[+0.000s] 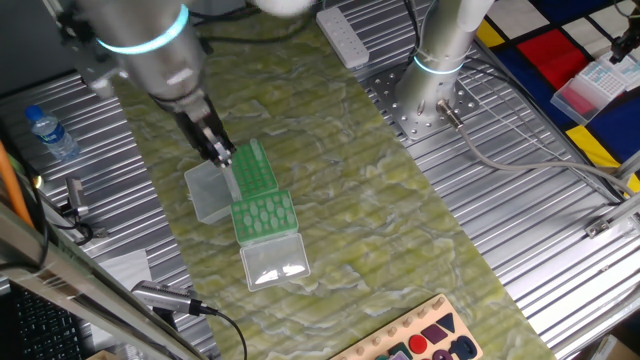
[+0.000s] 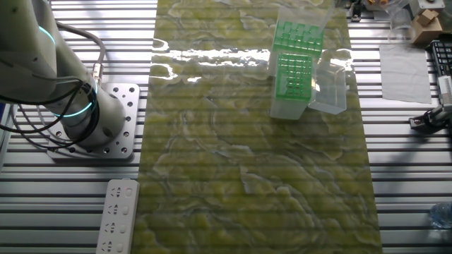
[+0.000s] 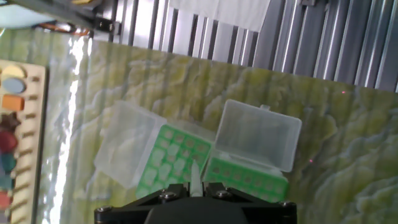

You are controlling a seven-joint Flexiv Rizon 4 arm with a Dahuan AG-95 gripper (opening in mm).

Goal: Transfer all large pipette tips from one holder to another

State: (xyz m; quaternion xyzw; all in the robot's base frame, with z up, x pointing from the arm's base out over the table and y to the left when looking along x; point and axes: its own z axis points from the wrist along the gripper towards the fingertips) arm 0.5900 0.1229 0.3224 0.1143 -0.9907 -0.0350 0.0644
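Observation:
Two green racks stand side by side on the mottled green mat, each with a clear lid hinged open. The rack nearer the table front (image 1: 264, 215) (image 3: 169, 163) shows rows of pale large pipette tips (image 3: 163, 169). The other rack (image 1: 252, 165) (image 3: 245, 177) shows mostly green holes. My gripper (image 1: 218, 150) (image 3: 196, 186) hangs above the seam between the two racks. It is shut on one whitish pipette tip (image 3: 195, 175) that points down from between the fingers (image 3: 171, 194). The other fixed view shows both racks (image 2: 293, 70) but not the gripper.
The open lids (image 3: 127, 143) (image 3: 258, 134) tilt outward beside the racks. A wooden shape board (image 1: 420, 340) (image 3: 15, 124) sits at the mat's front end. A water bottle (image 1: 50, 135), a power strip (image 1: 343, 40) and an arm base (image 1: 435, 60) stand around the mat.

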